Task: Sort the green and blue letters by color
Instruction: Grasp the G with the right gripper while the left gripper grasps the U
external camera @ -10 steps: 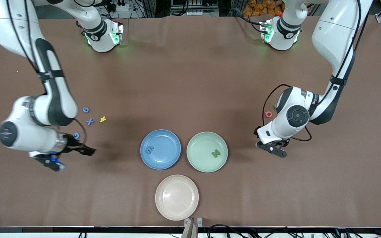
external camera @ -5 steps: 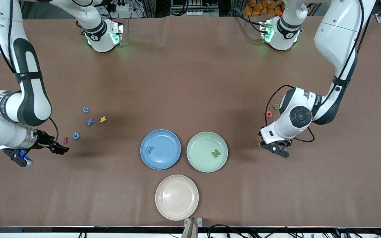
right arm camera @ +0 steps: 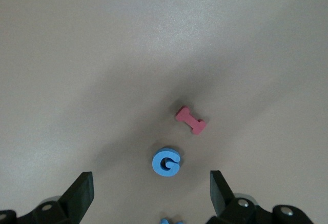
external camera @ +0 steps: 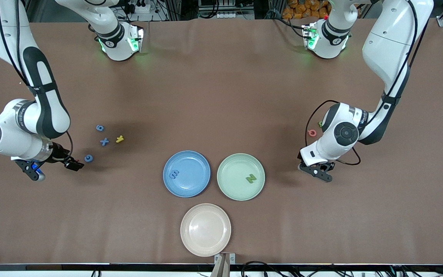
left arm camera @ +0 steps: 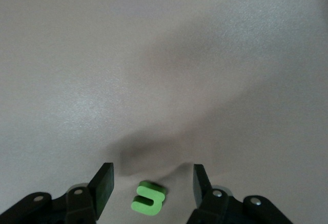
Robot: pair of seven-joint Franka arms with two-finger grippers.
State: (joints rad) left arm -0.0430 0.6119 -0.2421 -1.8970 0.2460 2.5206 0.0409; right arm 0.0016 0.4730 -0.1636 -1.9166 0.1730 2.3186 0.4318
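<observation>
My left gripper point(external camera: 317, 171) is low over the table, open, its fingers point(left arm camera: 104, 185) on either side of a small green U point(left arm camera: 148, 200) with a gap on each side. That U is hidden in the front view. My right gripper point(external camera: 74, 165) is open beside a blue G point(external camera: 88, 158), which lies just ahead of the gripper point(right arm camera: 151, 193) in its wrist view. A blue X point(external camera: 104, 141) and a blue 9 point(external camera: 100, 127) lie farther from the front camera. The blue plate point(external camera: 196, 184) holds a blue E point(external camera: 174, 174). The green plate point(external camera: 231, 188) holds a green N point(external camera: 250, 178).
A dark red letter point(right arm camera: 190, 120) lies close to the G. A yellow Y point(external camera: 119, 139) sits beside the X. A pink Q point(external camera: 312, 133) lies by the left arm's wrist. A beige plate point(external camera: 205, 229) stands nearest the front camera.
My right arm swung toward its end of the table and brought its gripper beside the G. The left gripper's fingers have narrowed around the green U.
</observation>
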